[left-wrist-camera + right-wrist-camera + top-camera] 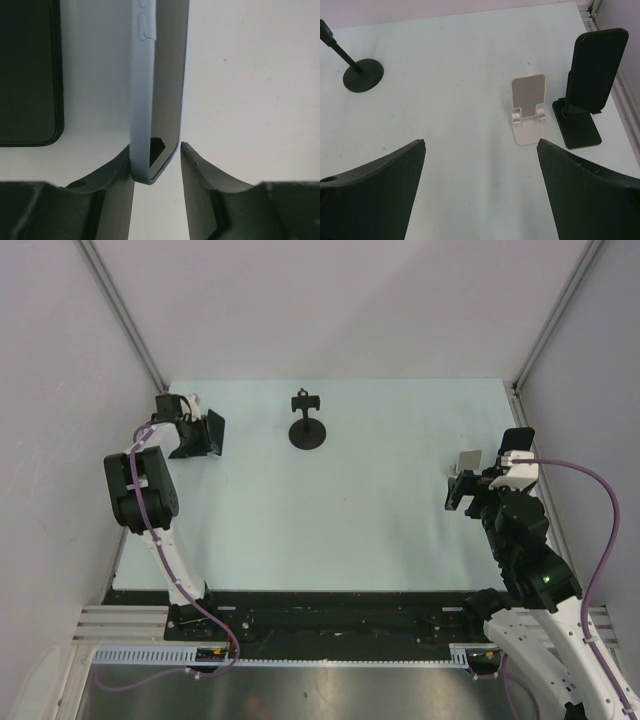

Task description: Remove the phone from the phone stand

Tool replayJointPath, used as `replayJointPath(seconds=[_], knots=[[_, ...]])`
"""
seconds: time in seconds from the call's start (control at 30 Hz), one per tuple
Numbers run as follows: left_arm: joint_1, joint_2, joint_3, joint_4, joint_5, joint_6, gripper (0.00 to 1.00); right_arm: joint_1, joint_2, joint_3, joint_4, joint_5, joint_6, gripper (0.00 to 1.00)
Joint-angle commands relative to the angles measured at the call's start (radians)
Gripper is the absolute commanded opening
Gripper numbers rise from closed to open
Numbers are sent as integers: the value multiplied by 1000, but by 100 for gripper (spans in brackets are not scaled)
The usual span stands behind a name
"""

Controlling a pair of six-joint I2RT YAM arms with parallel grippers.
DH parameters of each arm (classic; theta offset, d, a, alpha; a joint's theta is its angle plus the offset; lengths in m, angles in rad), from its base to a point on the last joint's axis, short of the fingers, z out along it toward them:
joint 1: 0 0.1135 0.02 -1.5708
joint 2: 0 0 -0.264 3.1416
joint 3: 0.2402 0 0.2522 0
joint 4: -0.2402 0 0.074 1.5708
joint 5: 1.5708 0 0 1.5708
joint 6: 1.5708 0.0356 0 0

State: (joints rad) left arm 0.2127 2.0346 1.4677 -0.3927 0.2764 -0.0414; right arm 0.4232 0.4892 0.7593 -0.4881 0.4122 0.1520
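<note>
In the left wrist view a phone in a light blue case (pixel 142 90) stands edge-on between my left gripper's (pixel 156 150) fingers. Its lower end touches the left finger (pixel 112 175); a narrow gap separates it from the right finger (pixel 200 175), so the jaws are slightly open around it. In the top view the left gripper (pixel 197 430) is at the far left of the table against a dark upright shape (pixel 212 433); I cannot tell phone from stand there. My right gripper (pixel 481 142) is wide open and empty, at the right side in the top view (pixel 458 490).
A dark flat slab with a rounded corner (pixel 27 75) lies left of the phone. A black round-base clamp stand (pixel 307 430) is at the back middle. A small white stand (pixel 529 107) and a black stand (pixel 590 85), the white one empty and the black one holding a black phone, are ahead of the right gripper.
</note>
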Motion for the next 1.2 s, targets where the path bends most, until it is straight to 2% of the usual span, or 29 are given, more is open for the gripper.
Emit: replayJointPath(seconds=[0.0,0.13,0.27,0.53,0.67,0.83,1.17], knots=[[5,-22,-7,3,-75,38,46,-3,0,2,42,-4,-12,100],[5,-30,-6,3,-97,38,52,-3,5,2,42,-9,-12,100],[4,-40,-7,3,-111,60,66,-4,5,2,43,-10,-12,100],[-16,-74,-15,5,-180,61,80,-9,3,2,46,-19,-11,100],[-56,-88,-21,3,-256,58,100,-8,3,2,46,-23,-11,100],[-127,-77,-17,3,-408,55,100,-11,-1,2,45,-21,-11,100],[-197,-13,2,5,-511,48,99,-12,-1,0,43,-21,-11,100]])
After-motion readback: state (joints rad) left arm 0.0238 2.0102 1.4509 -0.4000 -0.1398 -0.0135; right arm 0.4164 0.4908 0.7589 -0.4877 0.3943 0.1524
